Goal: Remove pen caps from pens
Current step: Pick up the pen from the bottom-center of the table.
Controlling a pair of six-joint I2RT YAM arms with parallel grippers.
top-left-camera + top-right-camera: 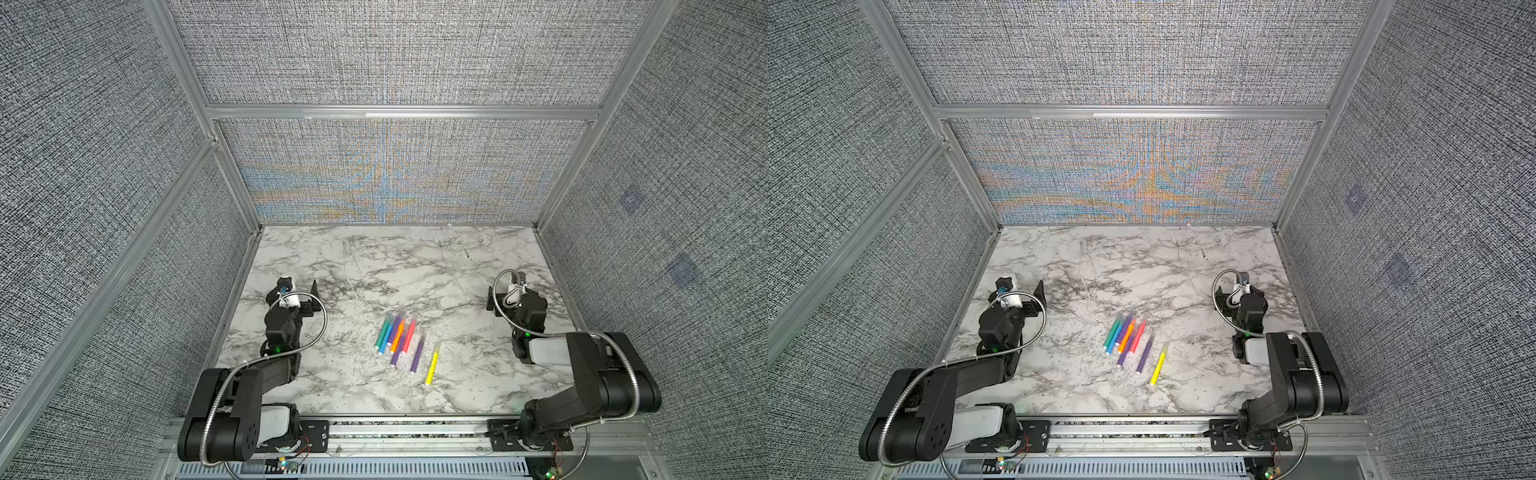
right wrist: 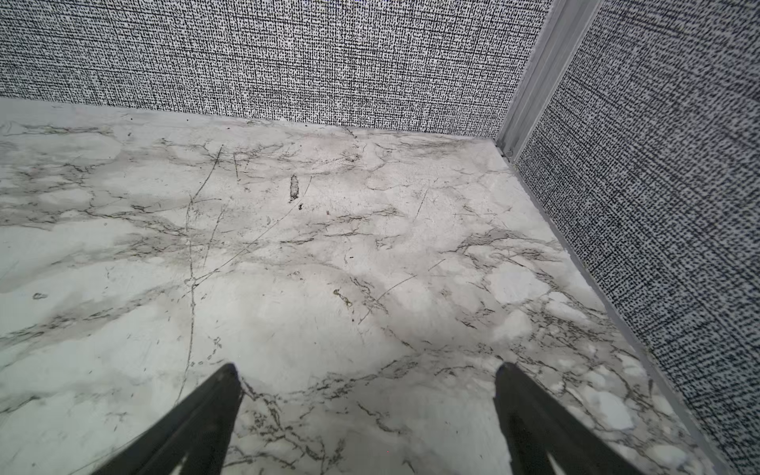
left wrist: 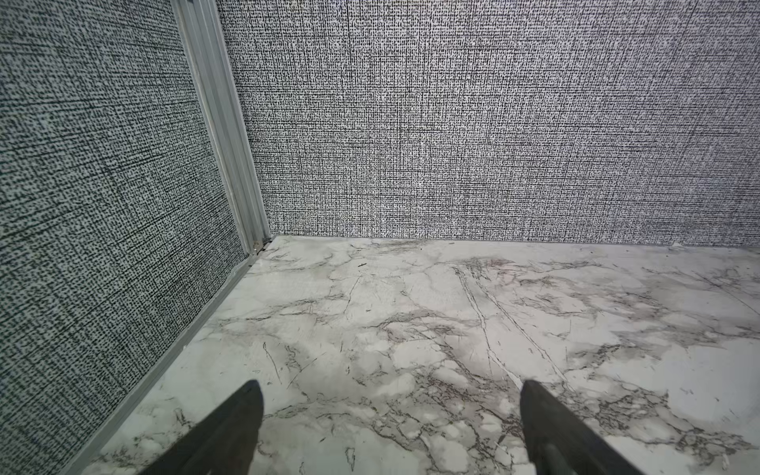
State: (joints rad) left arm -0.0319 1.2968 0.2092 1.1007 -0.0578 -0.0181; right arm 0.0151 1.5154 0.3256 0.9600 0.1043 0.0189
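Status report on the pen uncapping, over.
Left gripper open, empty. Right gripper open, empty. Pens lie untouched on the marble table, pen caps seemingly on, faint. Nothing blocks either arm's path.

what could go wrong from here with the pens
Most of the pens lie packed side by side, so jaws closing on one could catch or scatter its neighbours. The pen caps are clear and barely show against the marble table, so a grasp may land on a barrel instead. The left gripper and right gripper, both open at opposite sides, could collide reaching the same cluster.
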